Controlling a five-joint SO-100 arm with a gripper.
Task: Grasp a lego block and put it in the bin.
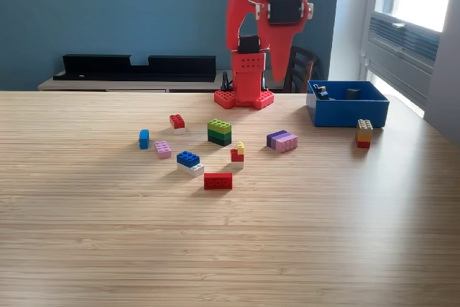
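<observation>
Nine small stacks of hard plastic lego bricks lie scattered on the pale wooden table (230, 249), and none is in the grip of the red 3D-printed arm. Its gripper (277, 70) hangs folded down over its base at the far side of the table; I cannot tell whether the fingers are spread or pressed together. The open-topped rectangular blue plastic bin (348, 112) sits far right in the exterior view, already holding a couple of dark pieces, with a yellow-and-red stack (364, 134) just beside its near right corner.

Such blocks should be light, rigid and rather slick, so they need a square pinch across two flat parallel sides, not the studs. The green two-layer block (220, 132) near the centre looks the easiest: tall, standing apart from its neighbours. The flat red brick (218, 181) nearest the camera is lower and would call for a lower reach.
</observation>
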